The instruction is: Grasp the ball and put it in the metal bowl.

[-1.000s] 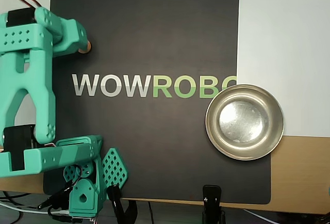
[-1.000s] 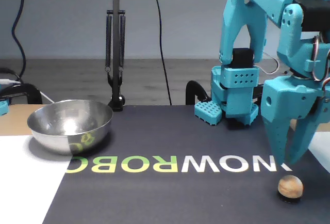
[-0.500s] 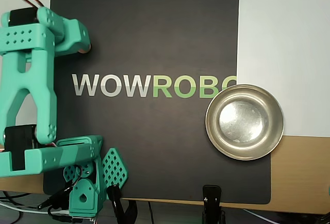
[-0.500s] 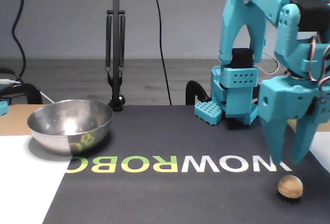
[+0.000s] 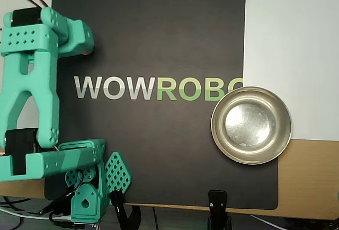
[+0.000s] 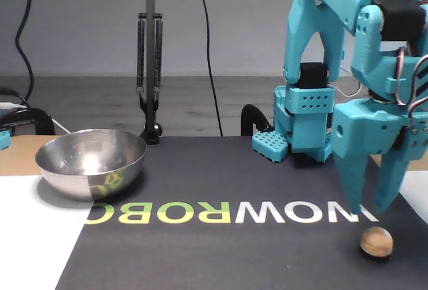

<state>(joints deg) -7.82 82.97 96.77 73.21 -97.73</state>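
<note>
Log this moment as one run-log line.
phase: pre-grasp | gripper: open, above ball | ball: on mat, not held | metal bowl: empty

In the fixed view the teal two-finger gripper (image 6: 366, 210) has shifted a little to the left and its fingers have spread apart above the small tan-orange ball (image 6: 376, 241); overhead, the arm now covers the ball.

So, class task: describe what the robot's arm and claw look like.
The arm is turquoise plastic, blocky, with dotted hole patterns and black motors at the joints. Thin red and white wires run near the wrist. The claw has two tapered, pointed turquoise fingers.
</note>
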